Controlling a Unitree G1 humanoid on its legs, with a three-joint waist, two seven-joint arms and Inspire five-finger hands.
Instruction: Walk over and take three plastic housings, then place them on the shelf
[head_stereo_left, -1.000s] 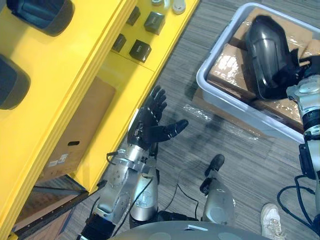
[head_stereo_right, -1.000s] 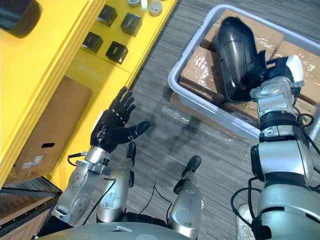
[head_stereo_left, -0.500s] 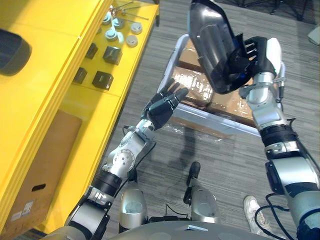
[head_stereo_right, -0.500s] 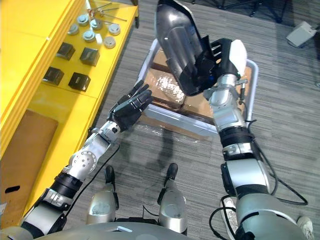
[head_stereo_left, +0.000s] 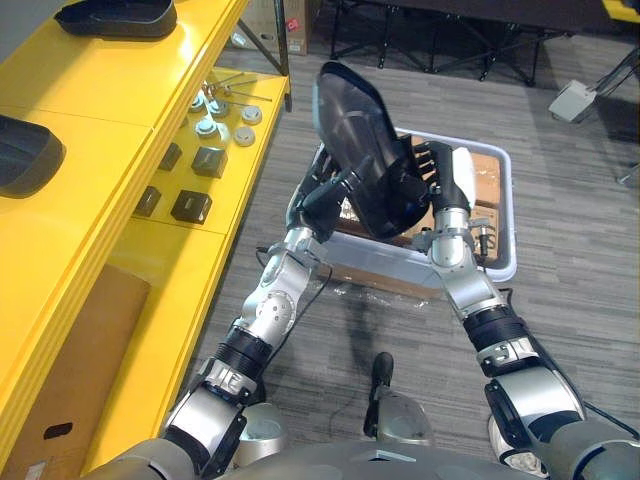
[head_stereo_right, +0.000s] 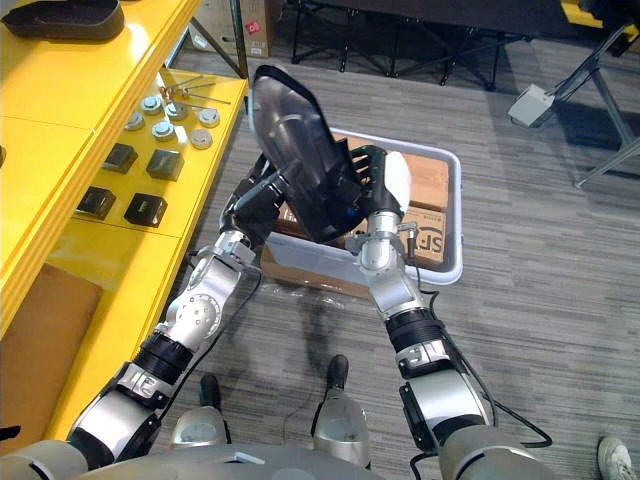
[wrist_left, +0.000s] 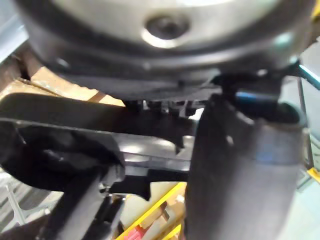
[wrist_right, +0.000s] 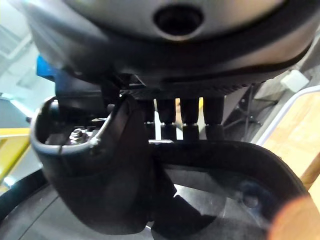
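You see a black plastic housing (head_stereo_left: 365, 150) held tilted in the air directly above the grey tote (head_stereo_left: 385, 272), with a hand on each side. The right hand (head_stereo_left: 445, 185), on the tote's right, has its fingers curled over the housing's rim, its black thumb inside. The left hand (head_stereo_left: 322, 205), on the tote's left, reaches out with straight fingers that touch the housing's lower edge. Cardboard boxes (head_stereo_left: 488, 185) lie inside the tote. Left of the tote stands a yellow shelf (head_stereo_left: 100, 90): two more black housings (head_stereo_left: 115, 18) rest on its top level, small black blocks (head_stereo_left: 190, 205) and round metal fittings (head_stereo_left: 215, 128) on a lower level.
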